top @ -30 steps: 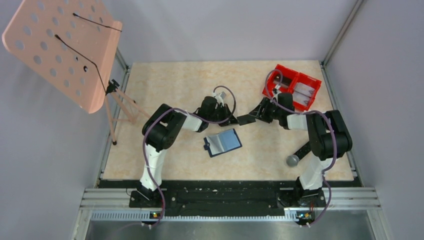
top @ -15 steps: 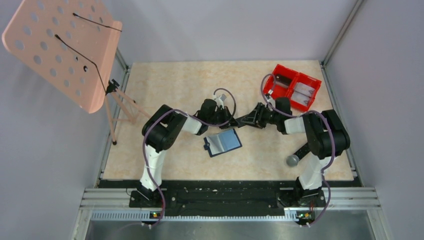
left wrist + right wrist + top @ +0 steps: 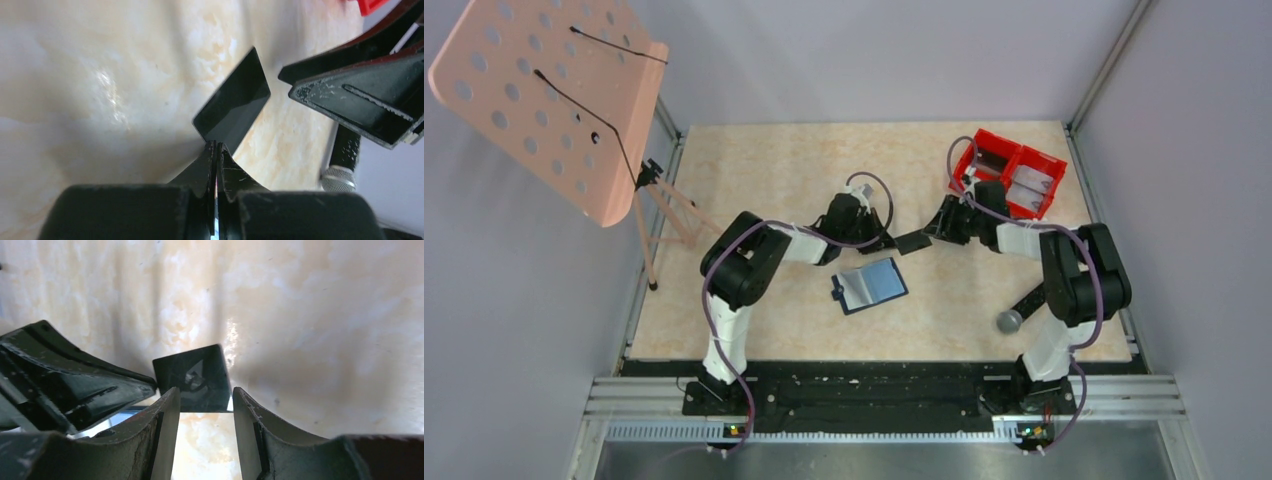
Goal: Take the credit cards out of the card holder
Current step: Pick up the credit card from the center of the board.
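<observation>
One black credit card (image 3: pixel 232 102) hangs between my arms above the worktop (image 3: pixel 764 170), left jaws pinched shut on one end, right jaws parted at the other, card holder (image 3: pixel 871 285) open just beside; I judge right should clamp squarely before left releases.
</observation>
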Available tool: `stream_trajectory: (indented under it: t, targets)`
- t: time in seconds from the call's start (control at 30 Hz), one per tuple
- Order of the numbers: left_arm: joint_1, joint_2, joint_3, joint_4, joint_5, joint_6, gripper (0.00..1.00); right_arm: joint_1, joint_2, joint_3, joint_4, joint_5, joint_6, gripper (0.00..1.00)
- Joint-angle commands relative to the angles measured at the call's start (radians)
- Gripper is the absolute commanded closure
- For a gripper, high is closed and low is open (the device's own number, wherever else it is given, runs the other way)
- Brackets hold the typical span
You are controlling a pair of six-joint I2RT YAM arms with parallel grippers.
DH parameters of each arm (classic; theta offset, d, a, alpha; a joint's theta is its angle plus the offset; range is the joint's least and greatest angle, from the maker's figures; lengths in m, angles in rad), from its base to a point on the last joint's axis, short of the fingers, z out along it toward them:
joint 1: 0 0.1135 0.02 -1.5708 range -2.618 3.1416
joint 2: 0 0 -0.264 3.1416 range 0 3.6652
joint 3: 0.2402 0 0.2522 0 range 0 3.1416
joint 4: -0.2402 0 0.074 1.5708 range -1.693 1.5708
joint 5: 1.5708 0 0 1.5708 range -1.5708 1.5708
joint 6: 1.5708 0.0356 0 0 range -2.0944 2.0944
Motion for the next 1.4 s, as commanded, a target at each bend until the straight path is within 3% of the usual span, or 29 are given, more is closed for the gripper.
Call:
stream_trajectory:
  t: [0.0, 0.27, 0.5, 0.87, 1.37]
  targets:
    - [-0.001, -0.003, 0.068, -0.185, -0.140, 0.051, 1.00, 0.007, 0.005, 0.058, -0.078, 0.098, -0.074, 0.56]
    - [-0.014, 0.017, 0.128, -0.348, -0.221, 0.059, 1.00, 0.037, 0.062, 0.088, -0.107, 0.119, -0.081, 0.55]
    - [-0.014, 0.023, 0.117, -0.357, -0.173, 0.017, 1.00, 0.051, 0.056, 0.072, -0.105, 0.077, -0.021, 0.55]
    - [-0.012, -0.011, 0.049, -0.280, -0.087, -0.042, 1.00, 0.051, 0.090, 0.034, 0.072, -0.096, 0.129, 0.55]
    - [-0.009, -0.062, 0.015, -0.288, -0.090, -0.036, 1.00, 0.049, 0.073, -0.044, 0.315, -0.231, 0.304, 0.56]
